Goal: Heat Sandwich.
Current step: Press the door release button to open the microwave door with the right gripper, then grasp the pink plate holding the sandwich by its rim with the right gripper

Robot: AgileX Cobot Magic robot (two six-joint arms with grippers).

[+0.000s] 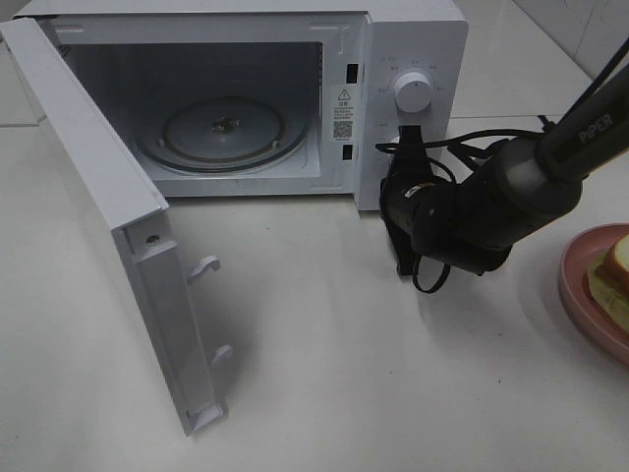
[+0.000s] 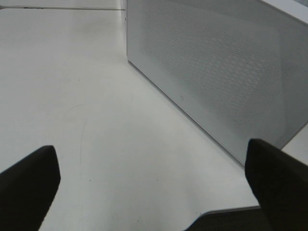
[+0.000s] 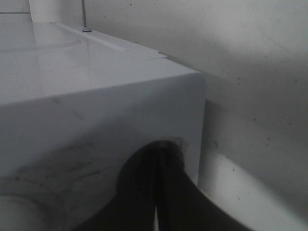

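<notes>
Looking down at a plain white table (image 1: 314, 393) with a few faint scuffs, and a light tiled wall (image 1: 570, 39) showing behind its far right corner. A white microwave (image 1: 432, 39) sits along the far edge of the surface, and its door (image 1: 88, 167) hangs wide open, slanting toward the near left corner. You can see straight into the cavity, where the glass turntable (image 1: 221, 133) has nothing on it. The right gripper (image 1: 410, 131) is clenched tight with nothing in it, its tips up against the microwave's front panel just below the round knob (image 1: 412, 93). In the right wrist view the two dark fingers (image 3: 144, 183) are pressed together at the white face, near the corner of the casing, with a speckled grey tabletop off to the side. The left gripper (image 2: 154, 178) doesn't show in the high view. Its wrist view has the jaws spread wide and holding nothing, low over bare tabletop, with the dotted outer face of the door just ahead. The sandwich (image 1: 617, 267) is way over at the right edge of the surface, sitting on a pink plate (image 1: 580, 285) that's partly cut off by the frame, well apart from the microwave and from either gripper.
</notes>
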